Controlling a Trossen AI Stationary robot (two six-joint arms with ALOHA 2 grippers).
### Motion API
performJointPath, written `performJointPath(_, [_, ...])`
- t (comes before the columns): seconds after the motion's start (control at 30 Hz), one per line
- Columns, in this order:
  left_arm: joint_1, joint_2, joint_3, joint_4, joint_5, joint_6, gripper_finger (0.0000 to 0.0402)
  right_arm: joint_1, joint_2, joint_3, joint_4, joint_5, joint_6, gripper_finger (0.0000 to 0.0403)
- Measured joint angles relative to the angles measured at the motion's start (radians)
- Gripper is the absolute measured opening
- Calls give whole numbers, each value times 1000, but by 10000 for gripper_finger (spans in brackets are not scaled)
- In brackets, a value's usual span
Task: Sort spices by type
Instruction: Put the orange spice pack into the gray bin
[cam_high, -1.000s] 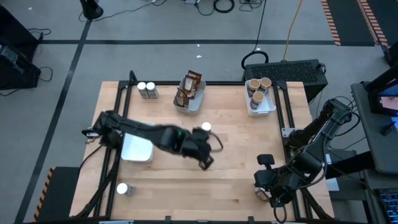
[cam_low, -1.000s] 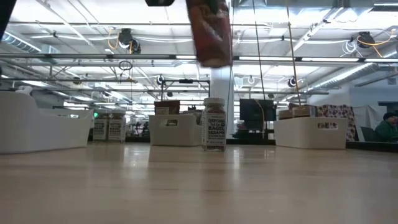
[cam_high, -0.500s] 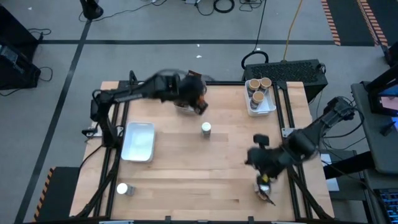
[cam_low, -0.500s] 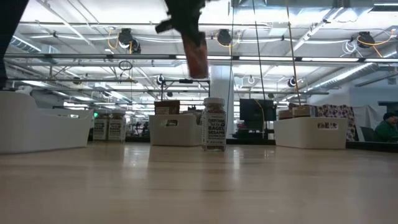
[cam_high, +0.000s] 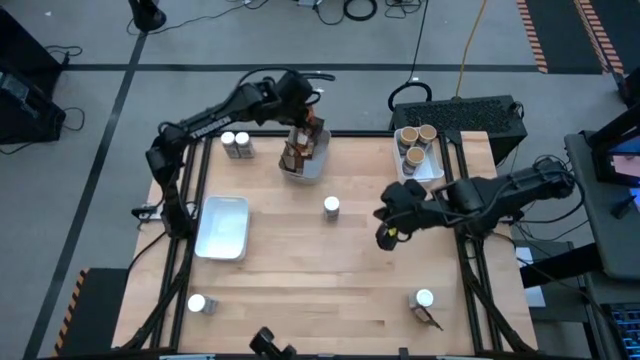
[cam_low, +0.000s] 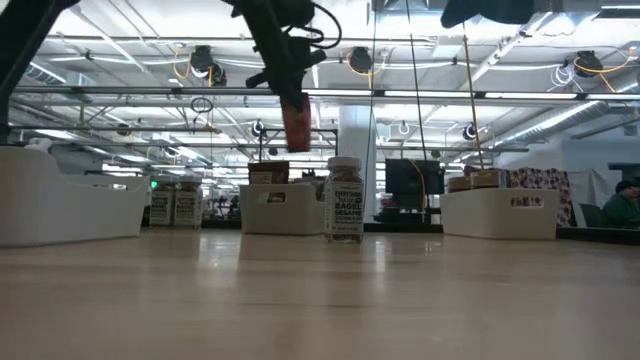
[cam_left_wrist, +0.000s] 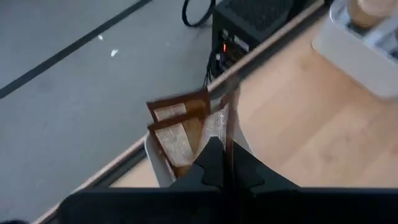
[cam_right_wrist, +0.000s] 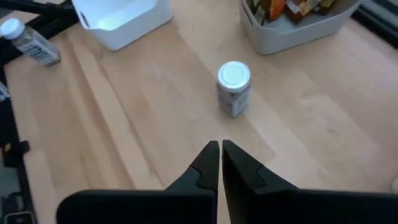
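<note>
My left gripper (cam_high: 305, 120) is over the white tray (cam_high: 304, 170) at the table's far edge and is shut on a dark-brown packet (cam_low: 296, 124). Other brown packets (cam_left_wrist: 179, 127) stand in that tray. My right gripper (cam_high: 388, 236) is shut and empty above the table, right of and nearer than a white-capped jar (cam_high: 331, 206) that stands upright at mid-table. The right wrist view shows the same jar (cam_right_wrist: 234, 87) ahead of the fingertips (cam_right_wrist: 221, 146). My left gripper pinches the packet by its upper end (cam_low: 291, 97) between the two fingers, coming at it from above on a slant. The packet hangs below the fingers, clear of the tray. In the left wrist view it shows edge-on (cam_left_wrist: 227, 127) between the fingertips.
A tray (cam_high: 432, 172) at the far right holds tan-topped tubs (cam_high: 418, 135). An empty white tray (cam_high: 222, 228) lies at the left. Two jars (cam_high: 236, 145) stand at the far left, one jar (cam_high: 198, 304) near left, another jar (cam_high: 424, 298) near right.
My left gripper has swung with the packet from mid-table to the far edge, over the packet tray; the packet still hangs below it. My right gripper has gone from the near right corner toward the middle of the table, nearer the mid-table jar, and has turned.
</note>
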Motion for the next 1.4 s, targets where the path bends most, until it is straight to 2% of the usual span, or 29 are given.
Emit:
performJointPath(0.2, [16, -1, -40, 48, 3, -36, 0, -71, 0, 0, 4, -10, -152, 0])
performJointPath(0.47, [-14, -1, -80, 66, 2, -184, 0, -209, -23, 0, 5, -156, -479, 0])
performJointPath(0.63, [-51, -1, -81, 113, -17, -269, 0, -307, -83, 0, 16, -239, -669, 0])
performJointPath(0.8, [-78, 54, -81, 103, -42, -321, 0, -404, -156, 0, 56, -338, -808, 0])
performJointPath(0.97, [-82, 111, -81, 114, -52, -346, 0, -463, -202, 0, 65, -417, -853, 0])
performJointPath(1.4, [-58, 216, -81, 154, -74, -312, 0, -478, -209, 0, 17, -423, -808, 0])
